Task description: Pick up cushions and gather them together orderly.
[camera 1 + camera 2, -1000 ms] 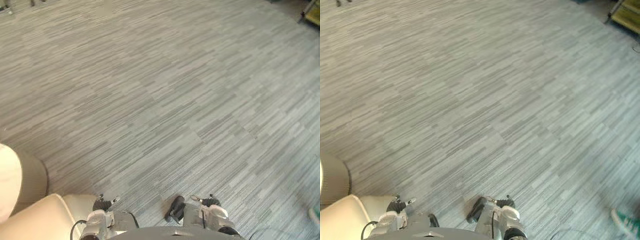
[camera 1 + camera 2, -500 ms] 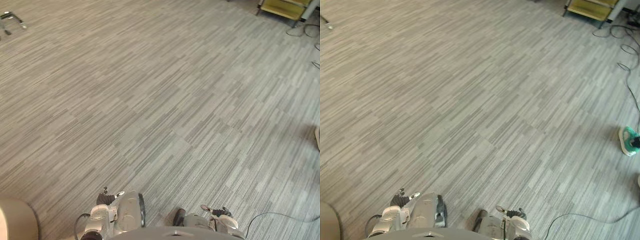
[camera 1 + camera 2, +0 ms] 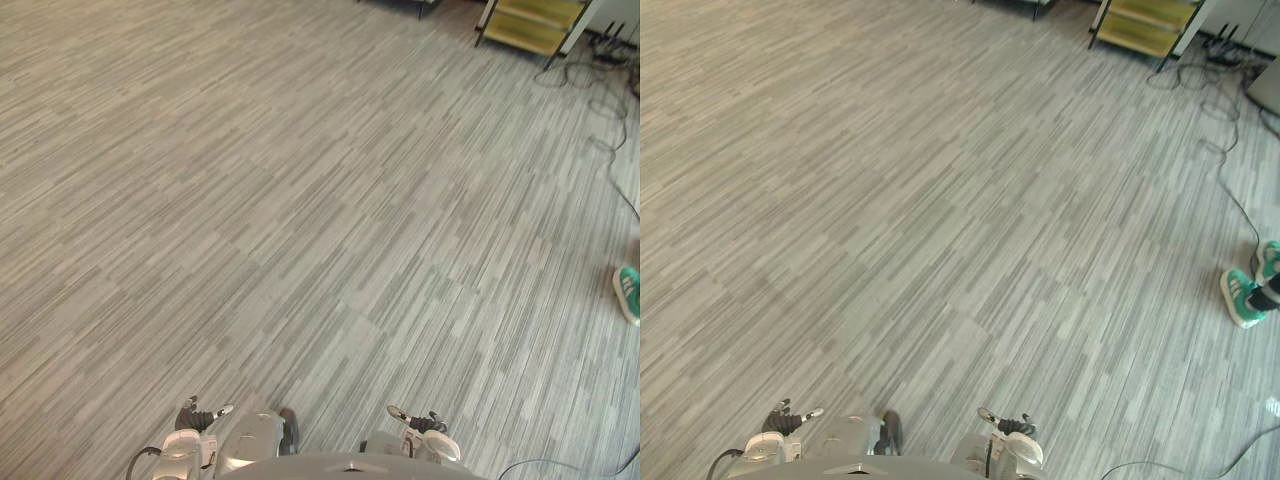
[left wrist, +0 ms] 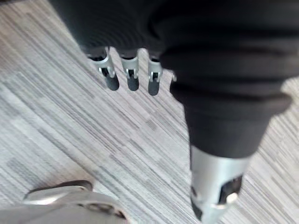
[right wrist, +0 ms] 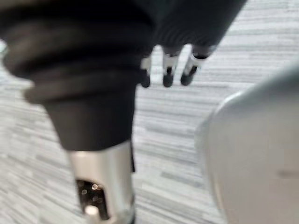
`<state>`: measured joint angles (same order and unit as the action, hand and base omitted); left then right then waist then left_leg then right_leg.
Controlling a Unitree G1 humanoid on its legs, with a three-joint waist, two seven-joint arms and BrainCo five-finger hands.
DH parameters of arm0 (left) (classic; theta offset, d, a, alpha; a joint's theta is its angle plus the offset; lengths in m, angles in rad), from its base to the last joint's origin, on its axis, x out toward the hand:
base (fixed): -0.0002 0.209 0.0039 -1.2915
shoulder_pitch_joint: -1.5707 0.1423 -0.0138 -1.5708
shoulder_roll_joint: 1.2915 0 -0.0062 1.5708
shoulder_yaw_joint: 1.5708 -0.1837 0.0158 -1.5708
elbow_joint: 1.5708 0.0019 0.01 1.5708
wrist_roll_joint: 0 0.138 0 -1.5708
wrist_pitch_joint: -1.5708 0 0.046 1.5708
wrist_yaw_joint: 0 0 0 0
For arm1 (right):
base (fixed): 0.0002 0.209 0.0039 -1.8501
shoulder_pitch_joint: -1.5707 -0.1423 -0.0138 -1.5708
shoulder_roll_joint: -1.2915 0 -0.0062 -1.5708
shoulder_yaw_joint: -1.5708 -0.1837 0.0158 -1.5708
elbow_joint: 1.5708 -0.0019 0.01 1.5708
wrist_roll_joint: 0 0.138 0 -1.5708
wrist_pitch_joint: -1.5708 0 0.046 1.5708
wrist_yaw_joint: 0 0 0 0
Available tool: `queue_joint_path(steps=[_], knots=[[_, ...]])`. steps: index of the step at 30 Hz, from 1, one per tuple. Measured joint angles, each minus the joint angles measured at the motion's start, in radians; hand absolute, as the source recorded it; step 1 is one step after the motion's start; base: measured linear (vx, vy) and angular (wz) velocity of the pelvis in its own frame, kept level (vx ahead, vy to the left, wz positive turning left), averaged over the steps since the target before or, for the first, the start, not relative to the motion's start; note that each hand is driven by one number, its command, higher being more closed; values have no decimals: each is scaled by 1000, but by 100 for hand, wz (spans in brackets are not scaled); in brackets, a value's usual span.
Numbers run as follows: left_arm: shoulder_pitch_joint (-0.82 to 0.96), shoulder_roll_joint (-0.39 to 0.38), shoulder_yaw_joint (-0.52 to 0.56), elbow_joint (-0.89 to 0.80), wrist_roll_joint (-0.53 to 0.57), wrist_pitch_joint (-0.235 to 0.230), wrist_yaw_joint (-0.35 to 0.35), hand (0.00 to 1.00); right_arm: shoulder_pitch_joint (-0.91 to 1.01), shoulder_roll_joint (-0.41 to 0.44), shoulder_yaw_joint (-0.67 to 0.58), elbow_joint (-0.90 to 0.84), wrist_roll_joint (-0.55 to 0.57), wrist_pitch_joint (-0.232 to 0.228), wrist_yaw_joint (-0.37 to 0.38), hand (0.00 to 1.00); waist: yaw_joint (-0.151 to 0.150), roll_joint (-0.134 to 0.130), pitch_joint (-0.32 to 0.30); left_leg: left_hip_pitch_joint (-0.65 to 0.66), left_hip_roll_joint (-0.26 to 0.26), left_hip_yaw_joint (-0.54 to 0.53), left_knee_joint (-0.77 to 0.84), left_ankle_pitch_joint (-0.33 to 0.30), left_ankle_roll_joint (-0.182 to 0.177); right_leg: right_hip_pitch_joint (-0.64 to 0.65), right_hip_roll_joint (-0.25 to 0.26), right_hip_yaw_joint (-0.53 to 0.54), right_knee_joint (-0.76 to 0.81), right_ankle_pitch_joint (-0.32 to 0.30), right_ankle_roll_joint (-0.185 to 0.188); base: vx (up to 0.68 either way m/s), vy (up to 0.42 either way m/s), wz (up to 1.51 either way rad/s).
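- The left robot hand (image 4: 131, 70) hangs over the floor (image 3: 300, 200). Its fingers (image 4: 111, 77) are straight and set side by side in a row, dark tips pointing down.
- Its thumb (image 4: 212, 186) stands apart from that row. Nothing lies between thumb and fingers, so this robot hand is relaxed and grips nothing.
- The right robot hand (image 5: 168, 70) hangs the same way above the carpet. Its fingers (image 5: 191, 67) are straight and close together, and the thumb (image 5: 100, 186) is held off to one side.
- This robot hand is also slack, with nothing clasped or pinched in it.
- Neither robot hand touches the floor.
- Where the cushions lie I cannot tell, since neither palm carries one.
- The floor is grey carpet with a pattern of short pale and dark stripes, laid in tiles. It runs bare from the near edge to the far side.
- At the far right stands a low yellow shelf unit (image 3: 1145, 25) on a dark frame.
- Just right of it, thin dark cables (image 3: 1225, 150) trail over the carpet, and one strand runs nearer along the right side.
- On the right, about midway between near and far, are a person's green shoes (image 3: 1243, 297) with pale soles, close to the end of that strand.
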<state>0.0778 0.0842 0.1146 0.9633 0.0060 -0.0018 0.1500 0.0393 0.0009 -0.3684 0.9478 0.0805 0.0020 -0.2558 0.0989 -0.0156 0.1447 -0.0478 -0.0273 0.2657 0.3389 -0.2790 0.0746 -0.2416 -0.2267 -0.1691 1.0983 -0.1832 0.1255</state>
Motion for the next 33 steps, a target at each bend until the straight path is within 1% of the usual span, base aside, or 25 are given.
queue_joint_path(steps=[2,3,4,7,8,10,11,12,13,14,15,17,18,19,20,21,23,24,25,26,29,30,31,32,33], knots=[[-15,-8,-3,-10,-1,1,0,0,4,-2,-16,-24,0,1,13,0,-23,10,4,69,10,-15,-46,0,-1,-42,-19,-104,-9,-47,-51,381,-71,11],[-32,-24,-12,-9,-2,1,-1,0,4,-5,-30,-28,0,1,17,0,-25,15,13,118,24,-16,-78,2,-3,-57,-21,-151,-58,-83,-72,378,-102,4],[-39,-43,-26,-10,-2,1,-2,0,5,-12,-38,-27,1,0,19,0,-32,37,23,154,43,-14,-105,3,-5,-75,-17,-195,-133,-106,-85,301,-97,-4],[-40,-58,-60,-8,-2,0,-4,0,-6,-15,-36,-29,2,-6,26,0,-52,43,25,202,82,-11,-135,7,-12,-121,11,-227,-359,-97,-95,302,-131,-7],[-44,-59,-82,-4,-2,0,-5,0,-11,-12,-36,-29,3,-7,27,0,-62,38,26,218,96,-13,-148,8,-15,-148,28,-215,-489,-52,-92,334,-193,2],[-55,-62,-105,7,0,-3,-5,0,-17,-13,-35,-26,3,-6,27,0,-73,29,29,262,118,-21,-175,6,-59,-171,59,-163,-749,90,-84,455,-301,14],[-54,-62,-109,7,1,-5,-5,0,-14,-11,-35,-25,3,-6,27,0,-75,20,30,278,114,-24,-184,4,-77,-163,61,-151,-813,129,-84,517,-357,15],[-57,-42,-113,14,1,-15,-4,0,-15,-14,-29,-10,5,-6,28,0,-81,-18,36,329,102,-50,-194,-15,-120,-149,58,-116,-878,297,-107,445,-301,6],[-60,-43,-110,26,1,-17,-3,0,-18,-21,-29,-7,5,-7,29,0,-81,-7,39,345,114,-58,-194,-20,-129,-153,63,-116,-850,345,-126,427,-290,-12],[-65,-53,-106,45,1,-17,-3,0,-27,-35,-29,-3,2,-7,29,0,-78,24,39,352,139,-65,-189,-21,-131,-171,82,-118,-798,301,-128,372,-269,-30],[-64,-67,-106,65,3,-17,-4,0,-32,-60,-27,10,-3,-7,29,0,-80,54,30,341,171,-81,-154,-7,-153,-190,107,-122,-748,246,-140,363,-263,-42],[-58,-86,-77,77,18,-17,-4,0,-31,-71,-55,15,-6,1,28,0,-84,94,28,277,230,-134,32,34,-178,-183,164,-126,-697,168,-150,500,-332,-40],[-58,-85,-64,76,18,-17,-4,0,-30,-70,-60,14,-7,2,29,0,-89,100,29,224,255,-169,181,91,-180,-156,192,-129,-695,138,-161,513,-306,-31],[-58,-85,-55,74,19,-17,-4,0,-26,-68,-58,14,-7,2,29,0,-91,103,31,188,266,-191,267,142,-182,-136,205,-128,-700,124,-168,403,-213,-28],[-56,-86,-42,67,19,-18,-5,0,-14,-67,-46,11,-7,1,28,0,-93,108,36,117,287,-233,443,227,-201,-88,234,-121,-715,101,-180,395,-151,-21],[-56,-86,-36,66,18,-18,-5,0,-10,-69,-40,11,-7,1,28,0,-93,107,40,82,292,-245,533,228,-198,-62,246,-118,-725,90,-185,383,-123,-35],[-51,-84,-1,30,17,-22,-12,0,1,-68,-24,13,-7,1,28,0,-71,104,45,-45,307,-225,814,198,-187,45,287,-77,-766,59,-213,428,-100,-56],[-48,-83,3,17,17,-22,-11,0,8,-63,-18,12,-6,1,28,0,-61,87,53,-92,304,-200,866,175,-171,96,293,-61,-788,49,-223,394,-64,-48],[-45,-82,3,6,17,-22,-11,0,10,-60,-17,12,-6,1,28,0,-59,85,53,-111,301,-188,875,162,-163,120,294,-54,-802,45,-223,369,-31,-44],[-42,-84,2,-19,17,-23,-12,0,10,-53,-13,12,-4,2,27,0,-52,85,53,-185,295,-151,867,137,-146,180,295,-28,-838,32,-218,286,-8,-34],[-40,-86,2,-48,16,-23,-11,0,4,-44,10,11,-3,4,30,0,-42,87,52,-285,284,-108,796,107,-131,252,295,8,-900,24,-211,338,36,-35],[-39,-87,1,-62,15,-28,-11,0,-3,-45,12,13,-3,4,28,0,-34,86,53,-323,272,-72,660,78,-127,304,292,31,-948,26,-200,430,133,-39],[-40,-88,-2,-65,15,-30,-11,0,-11,-45,8,25,-3,3,26,0,-28,83,53,-325,246,-56,500,74,-130,328,281,46,-966,36,-179,520,171,-44],[-40,-88,-6,-66,15,-30,-11,0,-16,-45,5,34,-3,3,27,0,-24,81,53,-320,229,-50,397,77,-132,339,274,56,-973,34,-175,371,155,-47],[-42,-88,-10,-67,16,-31,-11,0,-30,-48,2,53,-3,2,26,0,-17,78,55,-312,196,-47,209,98,-140,360,259,75,-991,27,-163,295,132,-39]])
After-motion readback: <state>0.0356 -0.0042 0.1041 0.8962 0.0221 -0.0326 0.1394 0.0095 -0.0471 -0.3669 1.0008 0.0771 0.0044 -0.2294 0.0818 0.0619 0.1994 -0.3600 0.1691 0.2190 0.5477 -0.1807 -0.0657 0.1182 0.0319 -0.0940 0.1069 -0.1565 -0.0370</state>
